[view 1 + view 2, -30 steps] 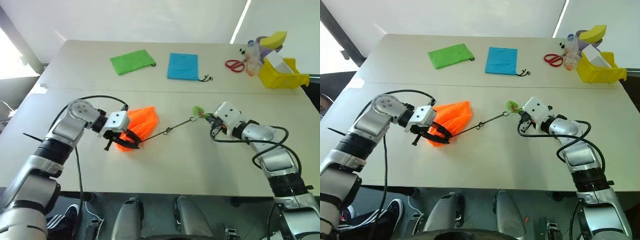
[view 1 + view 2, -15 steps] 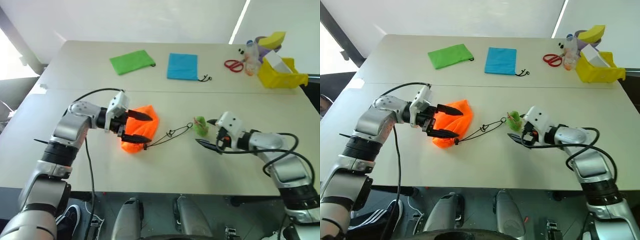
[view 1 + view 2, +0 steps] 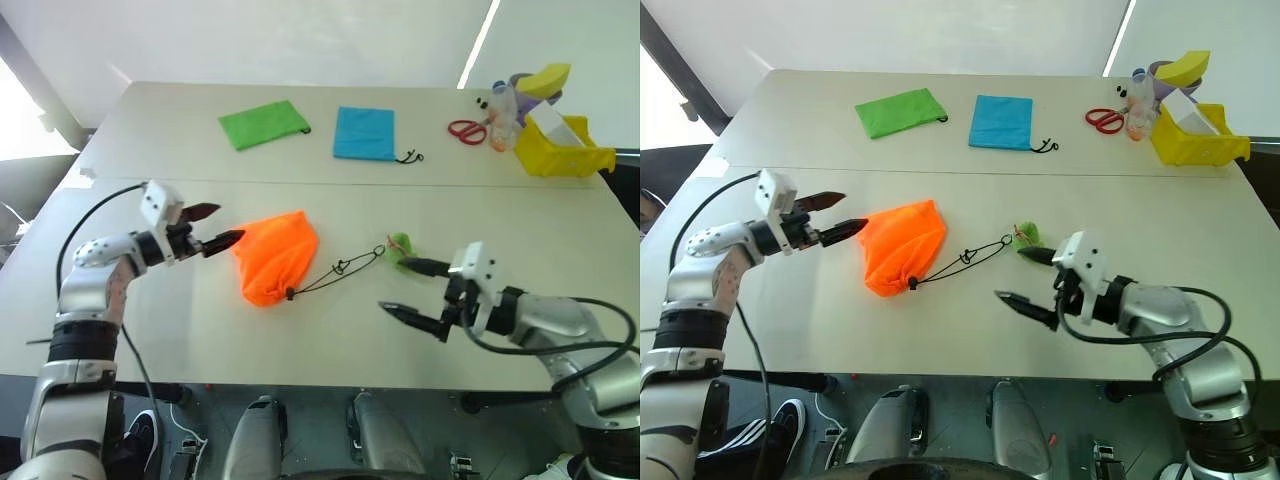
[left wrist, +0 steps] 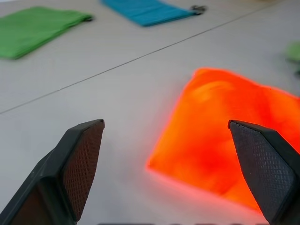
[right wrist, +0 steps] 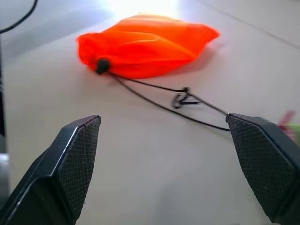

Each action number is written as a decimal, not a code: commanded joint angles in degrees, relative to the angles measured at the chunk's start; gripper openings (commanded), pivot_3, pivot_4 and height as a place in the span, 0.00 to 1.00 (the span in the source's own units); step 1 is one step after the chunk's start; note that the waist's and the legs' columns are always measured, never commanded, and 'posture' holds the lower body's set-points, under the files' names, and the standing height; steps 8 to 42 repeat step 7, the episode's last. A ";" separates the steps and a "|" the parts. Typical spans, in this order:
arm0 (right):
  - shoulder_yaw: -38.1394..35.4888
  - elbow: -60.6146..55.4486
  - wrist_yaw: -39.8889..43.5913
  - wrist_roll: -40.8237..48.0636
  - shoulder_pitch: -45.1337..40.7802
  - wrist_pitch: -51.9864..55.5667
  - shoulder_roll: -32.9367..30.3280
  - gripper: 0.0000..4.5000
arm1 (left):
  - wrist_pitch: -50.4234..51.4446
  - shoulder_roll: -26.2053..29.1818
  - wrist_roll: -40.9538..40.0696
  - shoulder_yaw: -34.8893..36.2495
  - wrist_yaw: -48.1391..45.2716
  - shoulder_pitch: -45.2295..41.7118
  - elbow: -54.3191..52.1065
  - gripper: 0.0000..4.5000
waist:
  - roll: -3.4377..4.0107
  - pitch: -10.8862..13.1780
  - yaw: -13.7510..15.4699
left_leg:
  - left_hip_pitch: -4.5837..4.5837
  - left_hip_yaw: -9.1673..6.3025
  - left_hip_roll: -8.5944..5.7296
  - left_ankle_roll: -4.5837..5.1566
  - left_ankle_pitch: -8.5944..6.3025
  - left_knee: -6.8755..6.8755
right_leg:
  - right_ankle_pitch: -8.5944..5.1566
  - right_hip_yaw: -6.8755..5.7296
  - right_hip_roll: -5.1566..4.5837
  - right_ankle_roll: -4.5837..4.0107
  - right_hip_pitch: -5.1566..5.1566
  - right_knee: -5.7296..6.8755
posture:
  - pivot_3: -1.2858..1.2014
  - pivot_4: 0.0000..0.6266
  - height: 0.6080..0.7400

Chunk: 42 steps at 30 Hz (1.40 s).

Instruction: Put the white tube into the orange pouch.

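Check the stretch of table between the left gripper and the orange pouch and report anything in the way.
Nothing visible blocks it. The left gripper is open, pointing at the orange pouch, with only bare table between them.

The head stereo pair looks forward and down over the orange pouch (image 3: 275, 257). Both wrist cameras face that pouch from opposite sides, low and near.
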 commanded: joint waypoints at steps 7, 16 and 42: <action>-0.24 5.23 2.17 -2.83 -0.44 -4.34 -2.93 0.99 | -6.41 -0.31 -0.54 6.17 5.94 5.03 0.34 1.00 | -0.08 -0.05 0.28 | 0.01 -0.02 0.01 -0.01 0.01 0.01 | 0.04 -0.04 0.01 -0.04 0.07 -0.07 | 0.52 0.24 1.00; -0.24 5.23 2.17 -2.83 -0.44 -4.34 -2.93 0.99 | -6.41 -0.31 -0.54 6.17 5.94 5.03 0.34 1.00 | -0.08 -0.05 0.28 | 0.01 -0.02 0.01 -0.01 0.01 0.01 | 0.04 -0.04 0.01 -0.04 0.07 -0.07 | 0.52 0.24 1.00; -0.24 5.23 2.17 -2.83 -0.44 -4.34 -2.93 0.99 | -6.41 -0.31 -0.54 6.17 5.94 5.03 0.34 1.00 | -0.08 -0.05 0.28 | 0.01 -0.02 0.01 -0.01 0.01 0.01 | 0.04 -0.04 0.01 -0.04 0.07 -0.07 | 0.52 0.24 1.00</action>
